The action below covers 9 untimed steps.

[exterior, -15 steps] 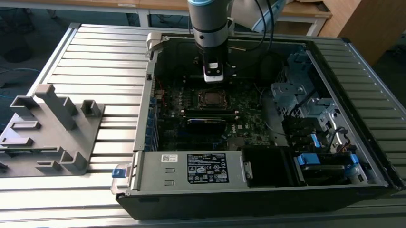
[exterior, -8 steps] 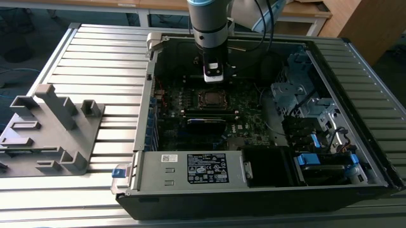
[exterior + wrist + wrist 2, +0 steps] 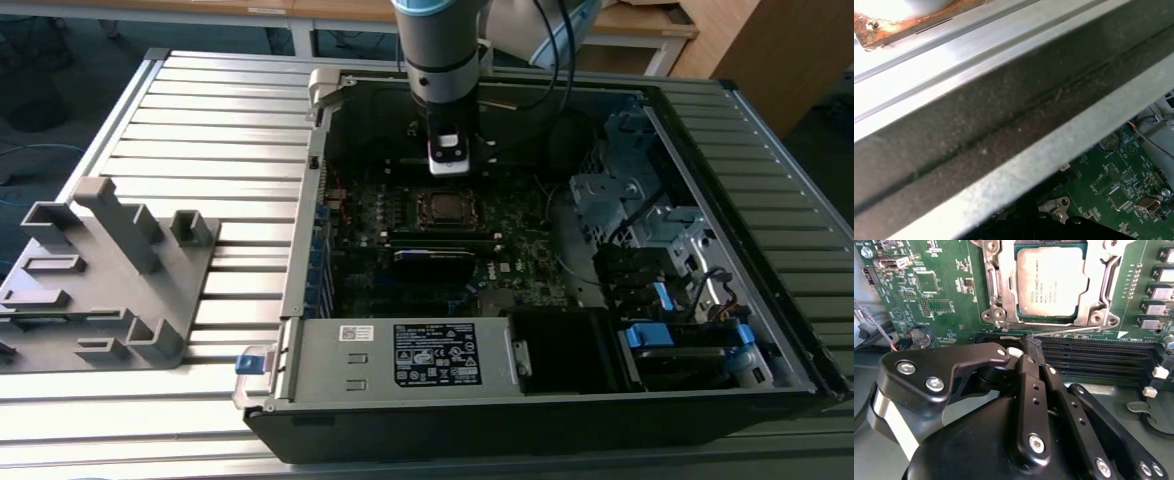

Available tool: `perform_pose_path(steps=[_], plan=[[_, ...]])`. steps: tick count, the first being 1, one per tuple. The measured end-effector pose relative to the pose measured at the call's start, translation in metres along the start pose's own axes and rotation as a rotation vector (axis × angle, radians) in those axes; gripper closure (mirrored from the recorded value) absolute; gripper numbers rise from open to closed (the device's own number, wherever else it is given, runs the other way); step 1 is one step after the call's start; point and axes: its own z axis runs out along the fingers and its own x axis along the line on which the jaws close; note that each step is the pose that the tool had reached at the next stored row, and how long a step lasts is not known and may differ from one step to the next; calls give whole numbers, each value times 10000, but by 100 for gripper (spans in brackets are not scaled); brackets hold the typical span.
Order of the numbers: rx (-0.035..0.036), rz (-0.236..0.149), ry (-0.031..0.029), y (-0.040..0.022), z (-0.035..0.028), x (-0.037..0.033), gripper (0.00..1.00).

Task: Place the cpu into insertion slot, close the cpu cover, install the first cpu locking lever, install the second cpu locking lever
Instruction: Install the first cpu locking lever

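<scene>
- Silver-grey and flat, the cpu sits in the insertion slot on the green motherboard, seen from just above in the second wrist view.
- Lying down over the chip's edges, the cpu cover frames it, so the metal top shows through the square cut-out.
- Below the socket in that view, a thin metal locking lever runs along the cover's edge, just above the long black memory slots.
- Black fingers of the gripper are drawn together with almost no gap, and their tips meet right at one end of that lever. Whether the wire is pinched between them cannot be told.
- A round coin battery sits on the board, well apart from the socket.
- In the exterior view the arm reaches straight down into the open computer case, its gripper just behind the socket.
- Beneath the case is a ribbed metal table, with a grey plastic fixture at the exterior view's left.
- A dull metal case rail crosses the first wrist view, with a corner of the board below it.
</scene>
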Motion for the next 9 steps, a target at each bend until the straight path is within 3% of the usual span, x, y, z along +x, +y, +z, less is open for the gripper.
perform_pose_path(steps=[9], plan=[[37,-9,-26,-2,12,2,90]])
